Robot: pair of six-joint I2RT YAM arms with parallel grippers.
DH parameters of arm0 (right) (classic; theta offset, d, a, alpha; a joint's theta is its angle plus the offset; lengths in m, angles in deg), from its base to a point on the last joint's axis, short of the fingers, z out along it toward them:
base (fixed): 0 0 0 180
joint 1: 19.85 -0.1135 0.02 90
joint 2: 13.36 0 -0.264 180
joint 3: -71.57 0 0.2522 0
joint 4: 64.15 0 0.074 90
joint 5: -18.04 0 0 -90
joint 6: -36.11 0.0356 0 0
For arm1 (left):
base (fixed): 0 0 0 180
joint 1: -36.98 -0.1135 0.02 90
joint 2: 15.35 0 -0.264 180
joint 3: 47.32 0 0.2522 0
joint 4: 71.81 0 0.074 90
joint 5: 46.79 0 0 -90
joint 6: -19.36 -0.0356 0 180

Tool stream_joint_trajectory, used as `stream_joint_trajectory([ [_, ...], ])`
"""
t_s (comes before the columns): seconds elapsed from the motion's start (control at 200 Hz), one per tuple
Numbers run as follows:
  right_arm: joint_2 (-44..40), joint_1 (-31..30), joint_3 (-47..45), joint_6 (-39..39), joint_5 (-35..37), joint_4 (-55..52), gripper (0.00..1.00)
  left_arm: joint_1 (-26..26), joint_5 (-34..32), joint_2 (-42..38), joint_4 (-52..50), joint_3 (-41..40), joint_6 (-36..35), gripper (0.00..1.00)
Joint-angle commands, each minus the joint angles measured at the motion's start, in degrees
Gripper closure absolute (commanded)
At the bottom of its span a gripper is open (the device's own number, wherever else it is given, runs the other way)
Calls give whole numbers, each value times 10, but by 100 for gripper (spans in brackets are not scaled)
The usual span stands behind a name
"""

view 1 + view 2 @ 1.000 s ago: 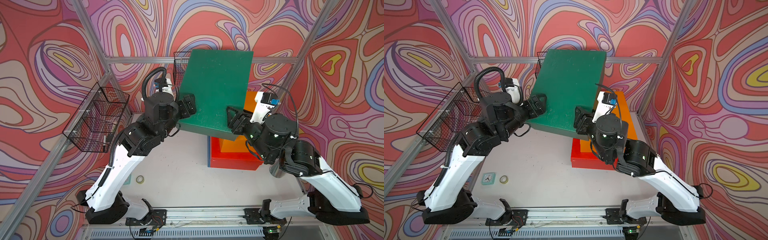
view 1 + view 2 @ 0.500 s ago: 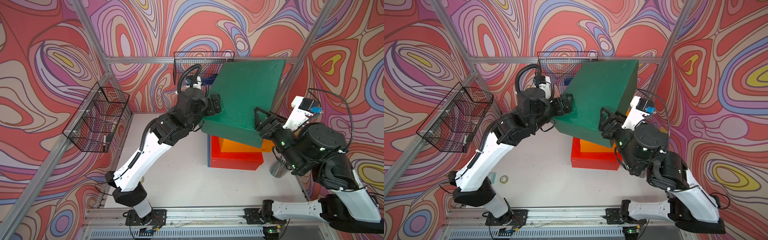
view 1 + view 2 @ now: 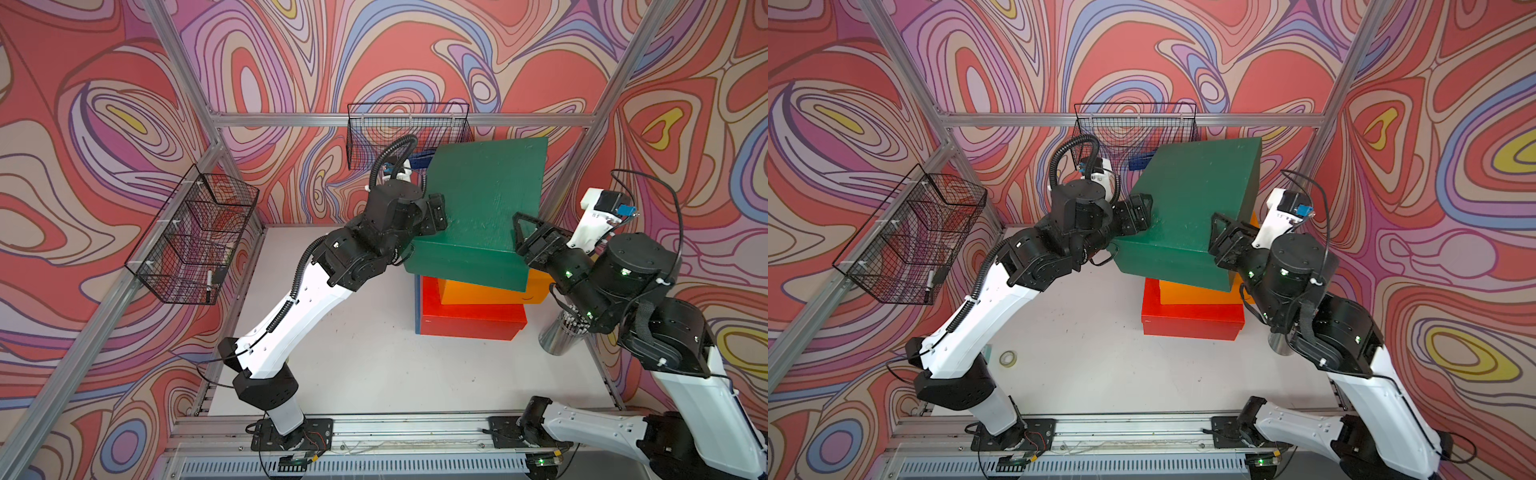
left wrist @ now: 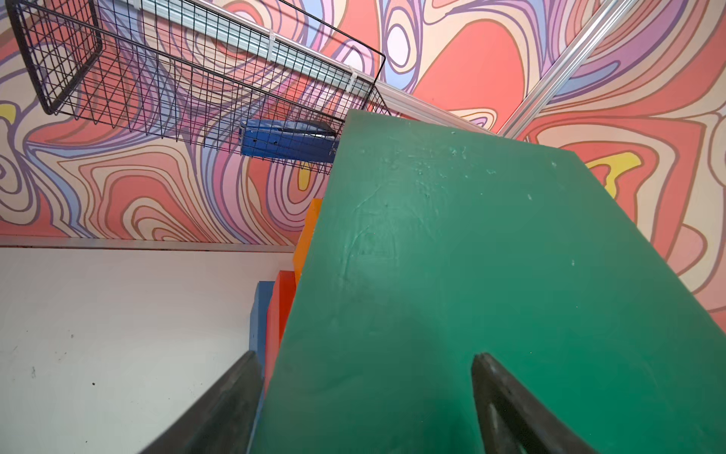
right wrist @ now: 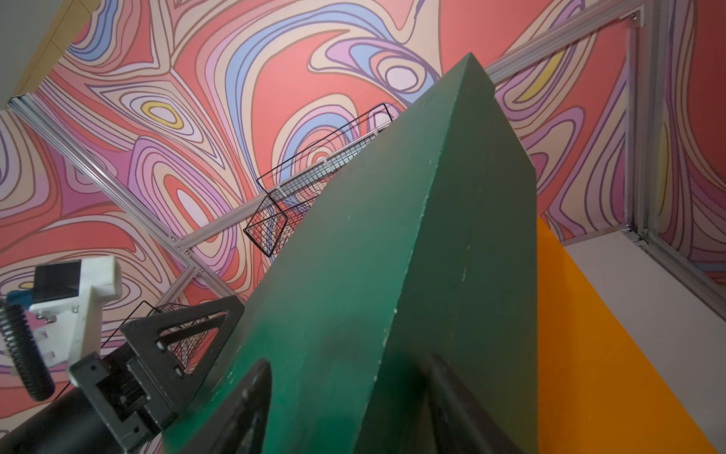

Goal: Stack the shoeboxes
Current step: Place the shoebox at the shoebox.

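Aloft, green shoebox [image 3: 482, 195] near basket [image 3: 365, 141]

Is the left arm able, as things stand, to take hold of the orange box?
Probably not. The left fingers grip the green box, shared with the right fingers, and that tilted box covers most of the orange box.

Table [image 3: 365, 357] open leftward — rear basket [image 3: 436, 124] perhaps crowds green shoebox [image 3: 482, 195].

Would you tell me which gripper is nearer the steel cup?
Right. The right gripper clamps the green shoebox near the steel cup; the left gripper clamps its far side.
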Motion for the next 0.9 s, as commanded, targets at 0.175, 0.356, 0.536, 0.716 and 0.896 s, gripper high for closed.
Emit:
stream_joint_trajectory([
  [0.175,77,123,-21,11,-219,-43,34,55,117,24,97,28,38,11],
  [0.356,101,233,-18,11,-320,-41,34,57,115,20,95,28,34,8],
  [0.536,121,319,-3,8,-391,-43,34,58,123,21,103,28,31,7],
  [0.716,123,349,11,3,-409,-51,30,58,134,30,111,31,33,7],
  [0.896,127,361,22,4,-419,-53,24,58,133,42,101,45,34,3],
])
